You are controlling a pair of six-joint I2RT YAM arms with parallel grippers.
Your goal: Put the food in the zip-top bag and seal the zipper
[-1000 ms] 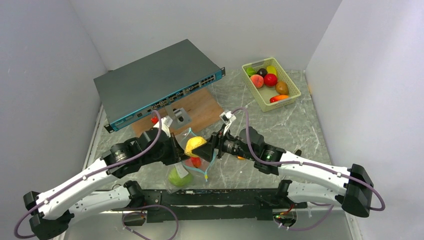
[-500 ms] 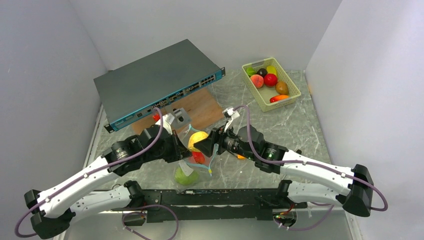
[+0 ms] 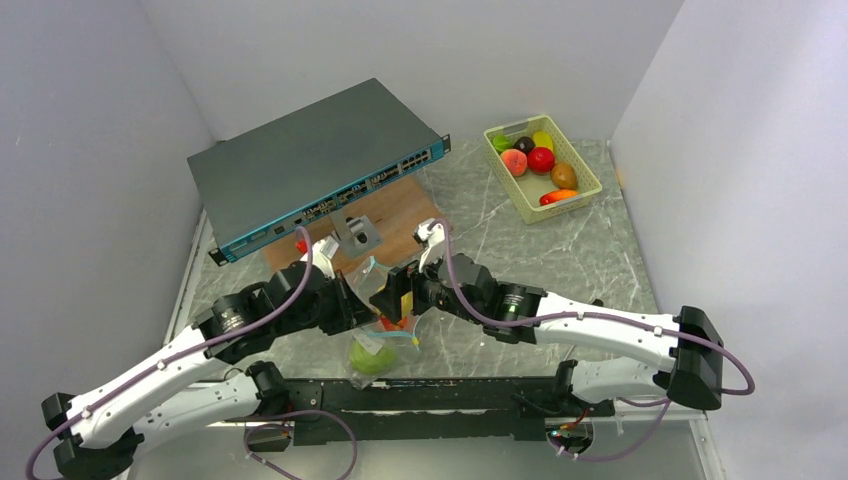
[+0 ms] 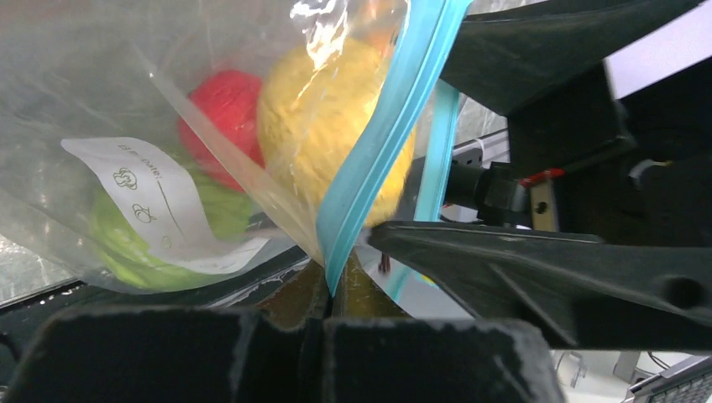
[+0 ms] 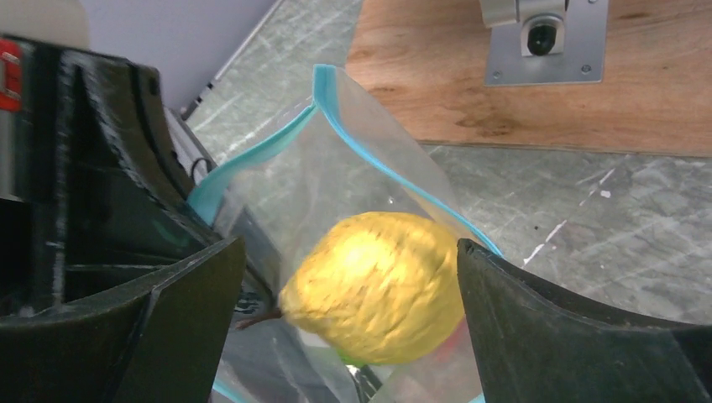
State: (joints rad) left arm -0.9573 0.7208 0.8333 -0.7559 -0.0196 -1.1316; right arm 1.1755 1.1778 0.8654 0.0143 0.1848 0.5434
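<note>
Over the stone table (image 3: pixel 600 260), the right arm (image 3: pixel 600 335) had pushed in closer to the left arm (image 3: pixel 170 365) since a moment before. The yellow lemon (image 5: pixel 378 285), held up high back then, had sunk into the clear bag (image 3: pixel 388 330).

At the back sat a big grey box (image 3: pixel 300 160), a wooden board (image 3: pixel 410 215) and a green basket (image 3: pixel 592 188) with toy fruit in it, well apart from the arms.

The bag hung between the two grippers, near the front edge. The left gripper (image 4: pixel 329 290) was shut tight, pinching the bag's blue zipper (image 4: pixel 395 126). The right gripper (image 5: pixel 350 243) had its fingers spread wide, one on each side of the lemon, and did not seem to squeeze it.

I thought the job was partway done. The lemon, a green cabbage (image 4: pixel 143 235) and a red apple (image 4: pixel 222 109) were in the bag. But its mouth gaped open, so the zipper was not yet pressed shut.

From above, the lemon was nearly hidden under the black fingers. The right wrist view showed it sitting plainly in the bag's open mouth. The left wrist view best showed the apple, the cabbage and a white label (image 4: pixel 159 193) through the plastic, and the pinch on the blue strip.
</note>
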